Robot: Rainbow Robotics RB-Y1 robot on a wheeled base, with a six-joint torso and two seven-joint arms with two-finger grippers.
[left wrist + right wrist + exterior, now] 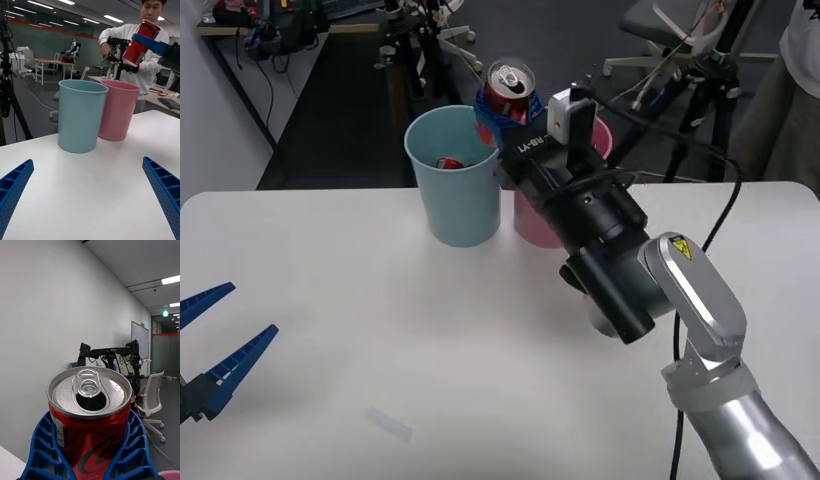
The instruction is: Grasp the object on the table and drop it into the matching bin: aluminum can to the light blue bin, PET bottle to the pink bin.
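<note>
1. Across the white table (360,330), which takes up most of the front view, two bins stand side by side near the far edge, touching or nearly so.
2. Left of the pair is the blue bin (452,178); looking down into it, something red with a bit of silver lies at the bottom, too small to name for sure.
3. Right beside it stands the pink bin (532,222), equal in size; the right arm reaches across and covers most of it, so I cannot see inside it.
4. From the near right corner the right arm runs out toward the bins, a black cable trailing behind it over the table.
5. Its right gripper (502,112) is raised above the rims, about over the place where the two bins meet, with the blue fingers (41,450) clamped on both sides of the can.
6. Held there, the can (509,88) is red, tilted, its silver top open with the tab still on.
7. Down at the near left edge the left gripper (208,345) waits well above the table, fingers spread wide with nothing between them.
8. Near the front edge lies a small, faint, clear scrap (390,424); I cannot tell what it is.
</note>
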